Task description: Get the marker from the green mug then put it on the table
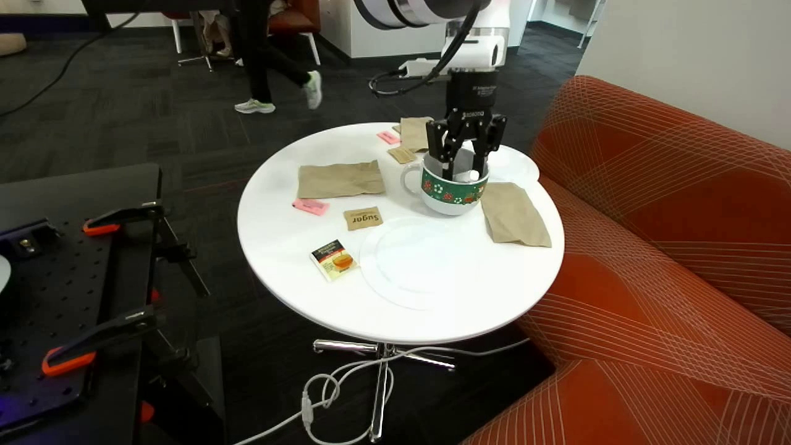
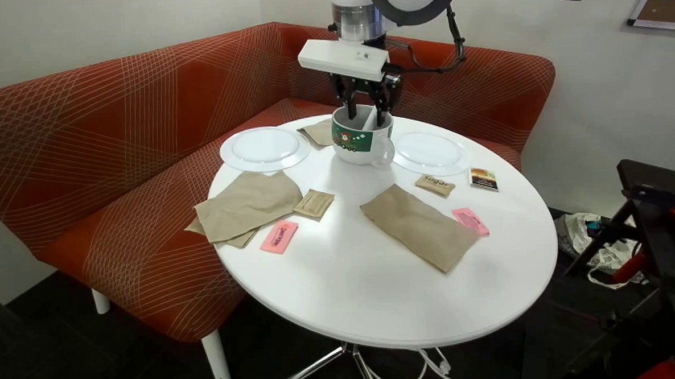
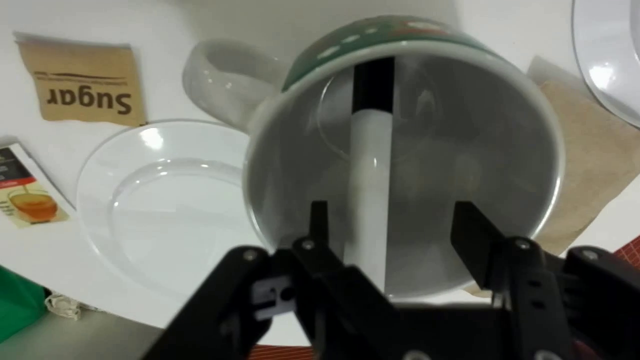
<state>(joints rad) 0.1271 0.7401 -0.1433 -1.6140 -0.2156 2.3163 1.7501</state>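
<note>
Wrist view: one marker (image 3: 370, 185) in one mug (image 3: 475, 150).

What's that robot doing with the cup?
The robot's gripper is down in the mouth of the green Christmas mug. It is open, with a black-and-white marker between its fingers, not gripped yet. The mug stands on the round white table, where the marker is meant to go.

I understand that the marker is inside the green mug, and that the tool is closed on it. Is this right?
Not quite: the marker is inside the green mug, but the tool is open; the wrist view shows gaps between the marker and both fingertips.
</note>
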